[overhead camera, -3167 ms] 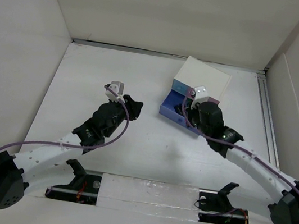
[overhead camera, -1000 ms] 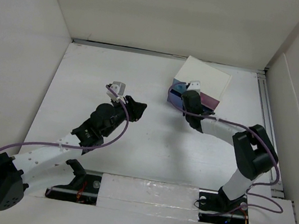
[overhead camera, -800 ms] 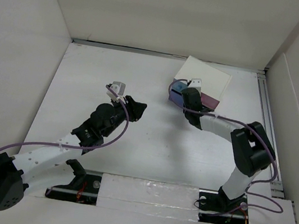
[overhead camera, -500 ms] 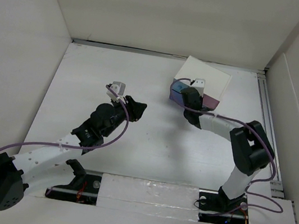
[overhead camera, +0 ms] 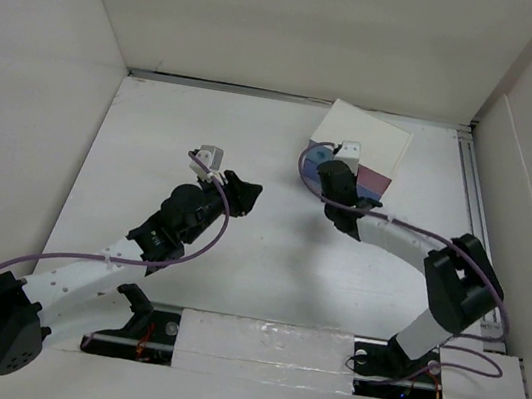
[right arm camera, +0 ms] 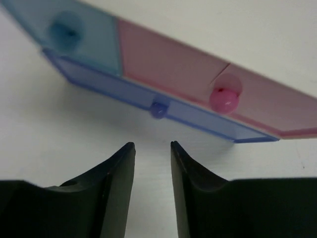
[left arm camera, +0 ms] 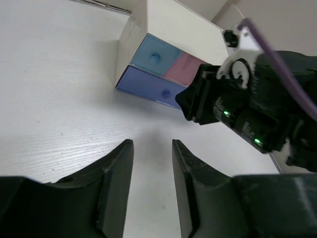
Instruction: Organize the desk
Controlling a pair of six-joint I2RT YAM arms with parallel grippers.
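The right gripper point(right arm camera: 152, 145) hangs low in front of the small drawer box point(overhead camera: 371, 140), jaws a narrow gap apart and holding nothing, lined up just short of the knob point(right arm camera: 158, 109) on the purple bottom drawer point(left arm camera: 151, 88).

The main risk is the box itself. It looks light and sits skewed at the far right of the desk point(overhead camera: 154, 141), so a push on the drawer front could slide or turn the whole box instead of seating the drawer. The knob is also small and round. If the 2 fingers close slightly off-centre, they could slip off it or nudge the pink drawer point(right arm camera: 168, 64) just above.

The blue drawer point(right arm camera: 84, 34) sits beside the pink one, and both look shut. Whether the purple one is fully home I cannot tell.

The left gripper point(left arm camera: 152, 142) is well apart, over bare desk near the middle, also slightly open and empty. It blocks nothing, and it gives the box no bracing.
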